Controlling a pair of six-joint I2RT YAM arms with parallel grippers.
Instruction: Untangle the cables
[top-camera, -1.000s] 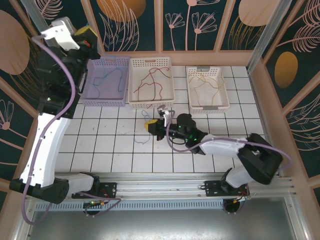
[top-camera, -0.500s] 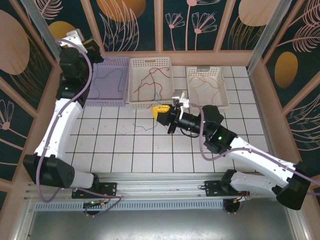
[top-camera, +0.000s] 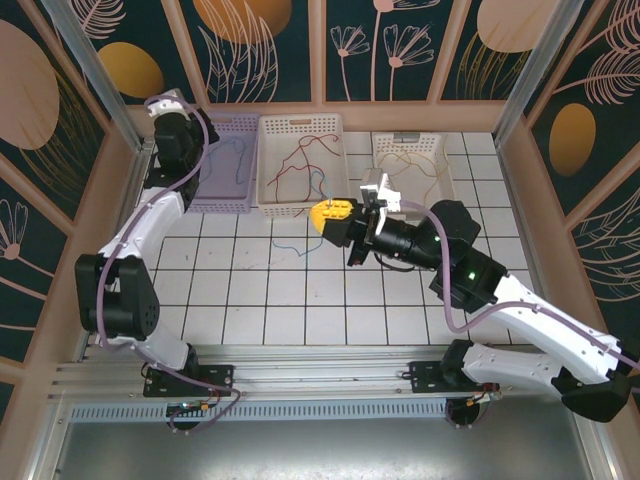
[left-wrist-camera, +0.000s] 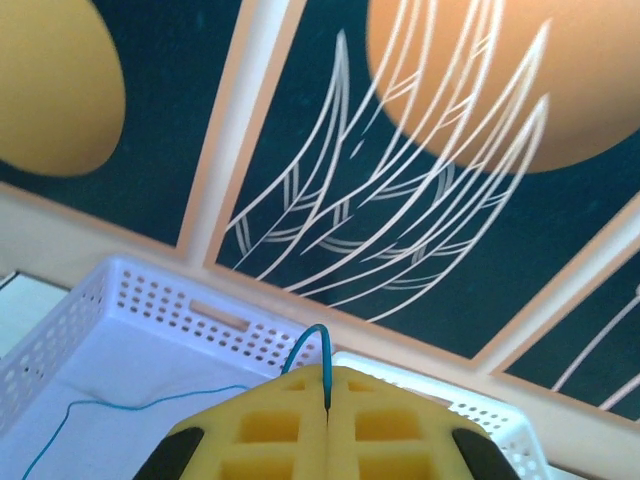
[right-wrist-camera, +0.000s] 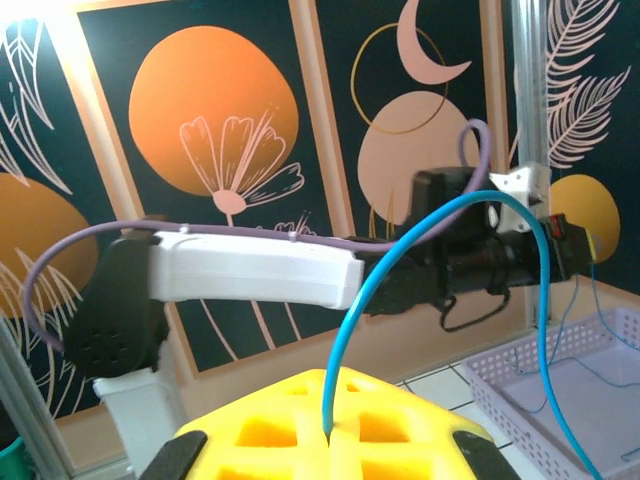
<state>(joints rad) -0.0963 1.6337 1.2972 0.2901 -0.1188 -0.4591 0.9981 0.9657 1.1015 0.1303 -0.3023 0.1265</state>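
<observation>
Your right gripper (right-wrist-camera: 327, 432) is clamped on the blue cable (right-wrist-camera: 432, 215), which arcs off toward the basket (right-wrist-camera: 545, 350); your left gripper (left-wrist-camera: 327, 395) pinches a strand (left-wrist-camera: 326, 360) over it.

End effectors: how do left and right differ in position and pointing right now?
The left end effector is up by the back wall above the lilac basket; the right end effector hangs over the tiles before the white middle basket. The left faces that wall; the right faces the left arm. Both are shut on blue cable.
</observation>
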